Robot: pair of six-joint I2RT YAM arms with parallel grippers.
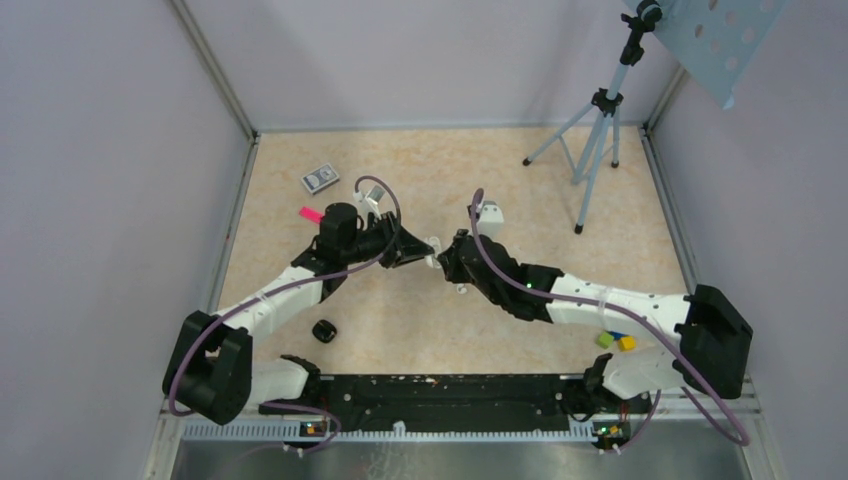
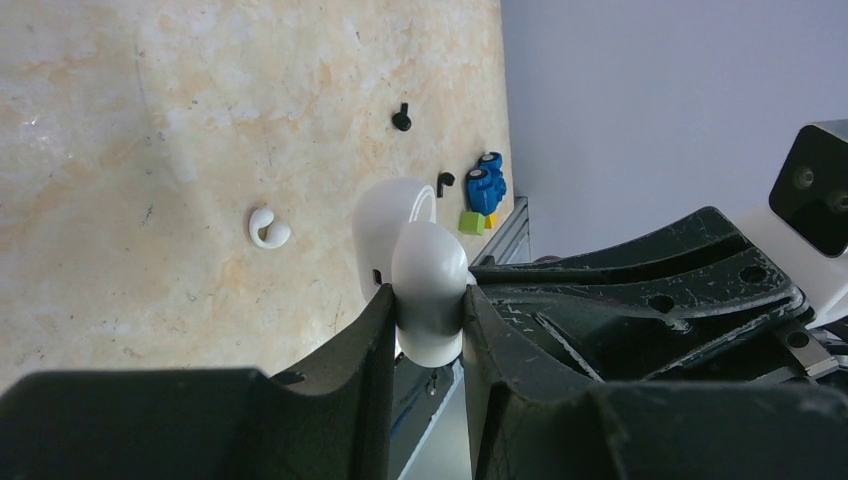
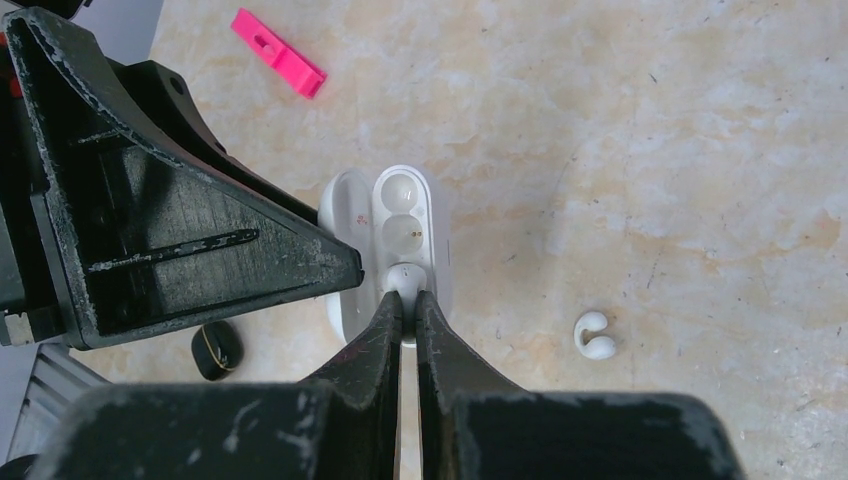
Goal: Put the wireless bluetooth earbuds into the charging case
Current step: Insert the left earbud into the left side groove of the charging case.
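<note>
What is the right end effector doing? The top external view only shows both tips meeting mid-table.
Observer: Right wrist view: the right end effector has its shut tips on a white earbud at the near end of the open charging case.
Operator: Is the case steadied?
Observer: Yes, the left end effector clamps it from both sides.
Operator: Where's the second white earbud?
Observer: Loose on the table, right of the case in the right wrist view.
</note>
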